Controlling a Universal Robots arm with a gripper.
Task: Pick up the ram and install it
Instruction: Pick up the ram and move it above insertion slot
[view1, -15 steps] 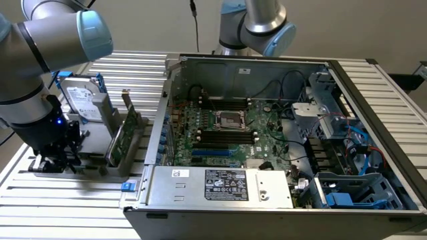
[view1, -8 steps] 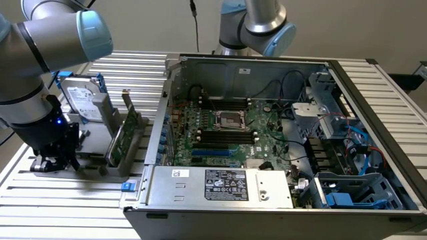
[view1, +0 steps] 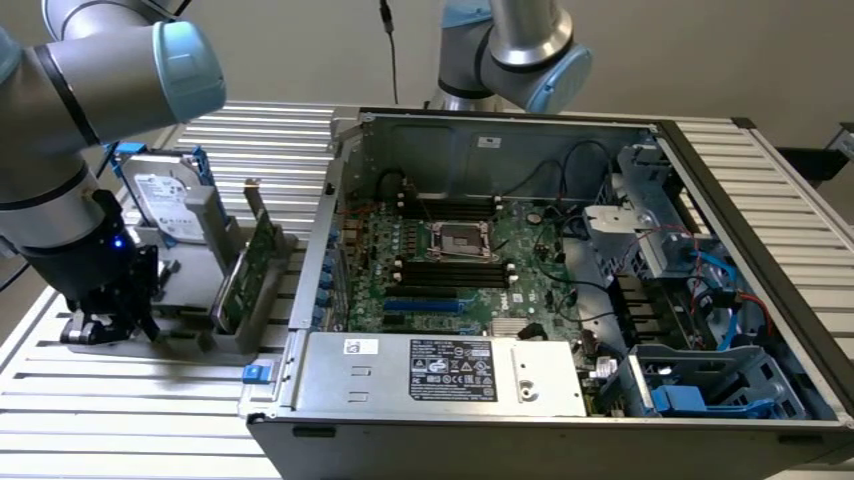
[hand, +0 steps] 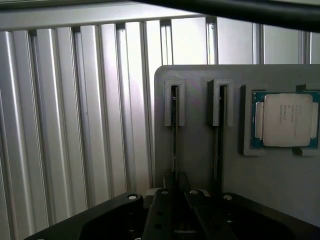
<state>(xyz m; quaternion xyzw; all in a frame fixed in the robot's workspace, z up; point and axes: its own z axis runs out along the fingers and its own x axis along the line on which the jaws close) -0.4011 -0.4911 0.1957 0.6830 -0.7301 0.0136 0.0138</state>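
Two thin ram sticks stand edge-on in slotted posts on the grey holder plate. In the wrist view my gripper sits over the ram in the slot nearer the plate's edge, and its dark fingers are closed against both sides of that stick. The second stick stands free in the neighbouring slot. In the exterior view the gripper is down on the holder at the exterior view's left, beside the open computer case with its motherboard.
A square silver processor lies in a recess of the holder beside the sticks. A hard drive and a taller green card stand on the holder. A second arm rises behind the case. The table is ribbed aluminium.
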